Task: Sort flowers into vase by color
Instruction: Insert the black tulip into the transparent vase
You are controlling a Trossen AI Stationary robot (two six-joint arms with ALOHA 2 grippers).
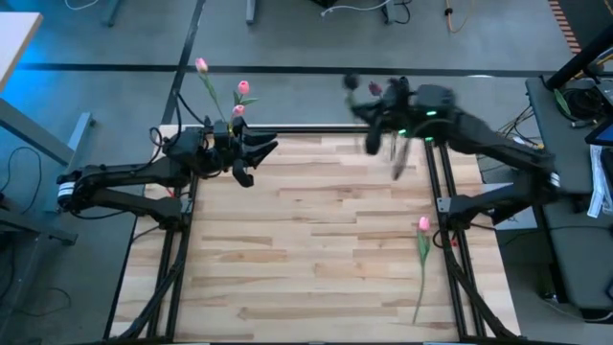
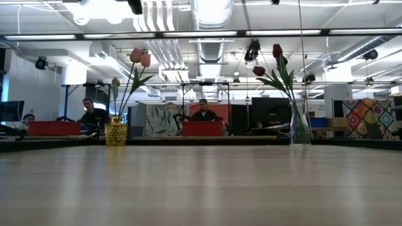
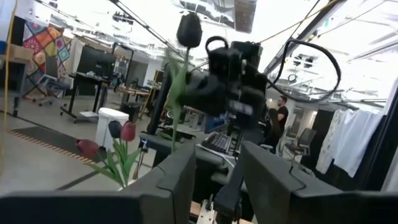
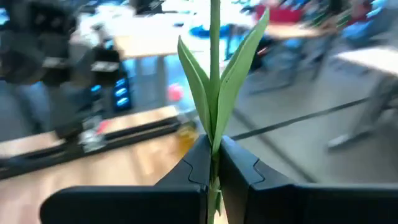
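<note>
Right pincer [image 4: 213, 167] clamped on a black tulip's stem [image 4: 214, 74] near the clear vase [image 2: 299, 125]; next: lower stem in; left pincer [image 1: 251, 161] apart beside the yellow vase [image 2: 116, 134].

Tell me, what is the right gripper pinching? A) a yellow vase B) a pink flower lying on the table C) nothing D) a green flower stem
D: in the right wrist view the right gripper is shut on a green flower stem, with leaves rising above its fingers.
</note>
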